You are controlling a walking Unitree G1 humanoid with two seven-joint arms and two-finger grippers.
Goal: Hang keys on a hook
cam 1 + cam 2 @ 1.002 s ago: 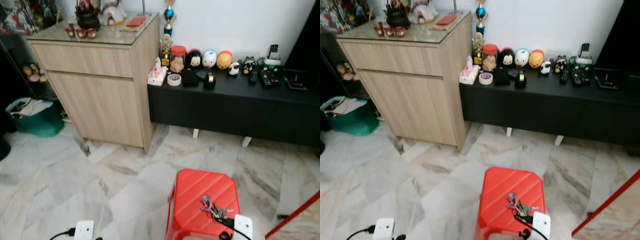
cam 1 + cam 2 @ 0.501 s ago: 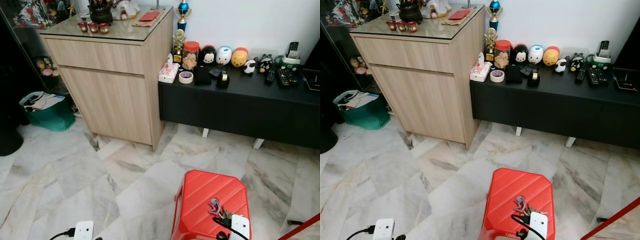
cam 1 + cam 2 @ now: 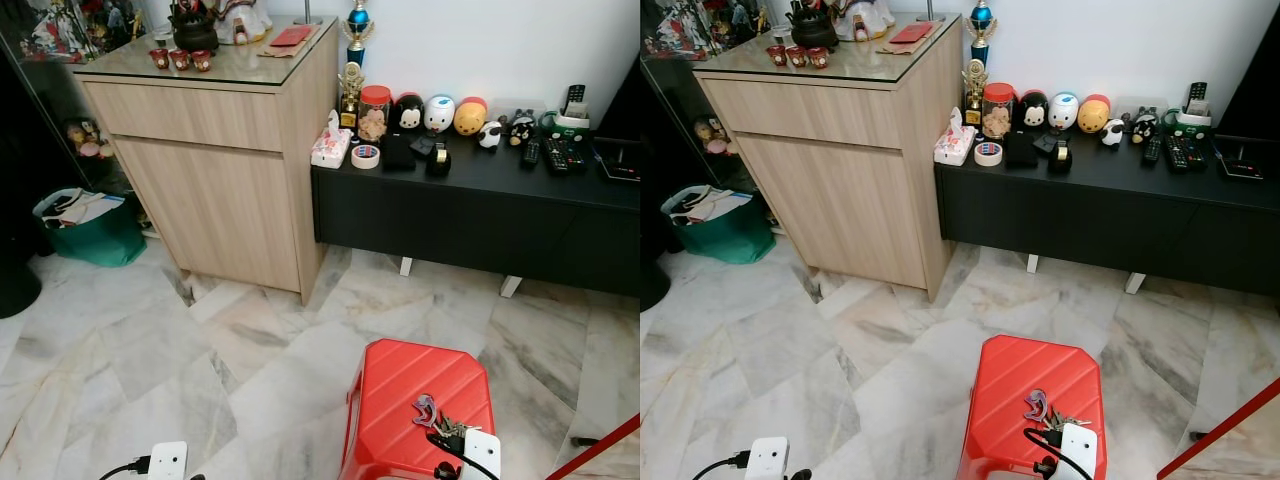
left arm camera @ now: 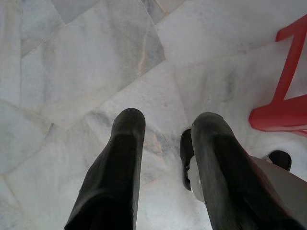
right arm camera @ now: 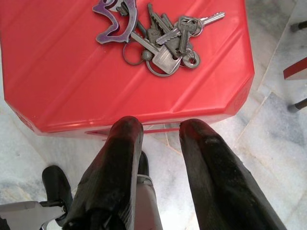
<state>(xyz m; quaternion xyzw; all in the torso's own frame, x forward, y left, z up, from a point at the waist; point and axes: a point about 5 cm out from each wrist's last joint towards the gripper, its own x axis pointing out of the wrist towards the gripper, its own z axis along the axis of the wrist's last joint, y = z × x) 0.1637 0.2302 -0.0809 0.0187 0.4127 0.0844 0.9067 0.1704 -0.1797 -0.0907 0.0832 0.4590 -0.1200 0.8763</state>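
From the head, the keys (image 3: 436,417) are a small dark tangle near the close edge of a red stool (image 3: 400,385) on the marble floor (image 3: 140,350), with a wooden cabinet (image 3: 220,150) and a low black sideboard (image 3: 470,200) against the far wall. The right wrist view makes them plain: several silver keys fanned on a ring with a purple clip (image 5: 115,21), lying flat on the stool top. The right gripper (image 5: 160,132) hangs just off the stool's near edge, short of the keys, its two black fingers spread and holding nothing. The left gripper (image 4: 165,122) points down at bare floor beside the stool's leg, fingers likewise apart and empty.
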